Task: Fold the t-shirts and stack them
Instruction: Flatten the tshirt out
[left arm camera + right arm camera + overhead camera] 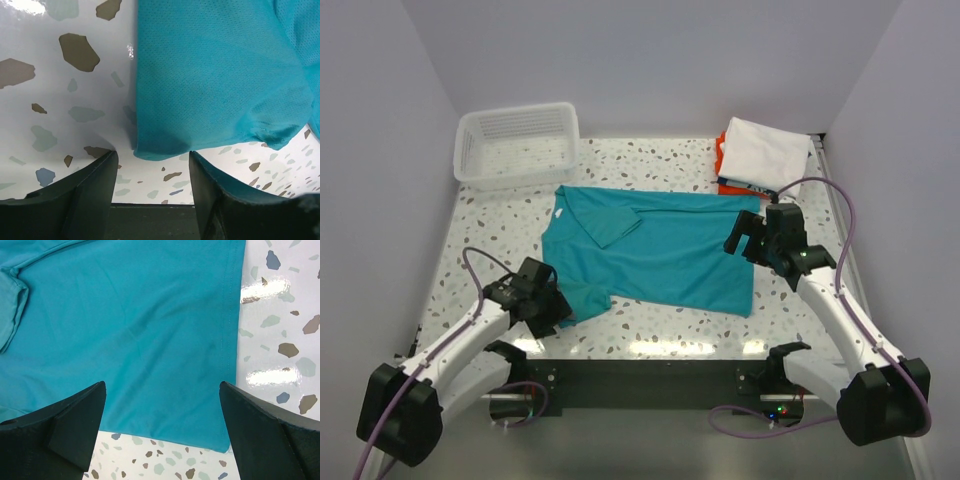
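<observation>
The teal t-shirt (660,255) is spread flat in the middle of the table (650,328), with its far-left sleeve (610,225) folded onto the body. The left gripper (558,308) is placed low at the near-left sleeve, jaws moderately apart, nothing gripped; the sleeve edge lies just ahead of the gap. The right gripper (742,243) is held over the shirt's right hem, jaws wide, nothing held. At the far right, a white t-shirt (765,150) is stacked on an orange one (719,165) and a dark-edged one (752,189). A white basket (517,150) is seen far left.
</observation>
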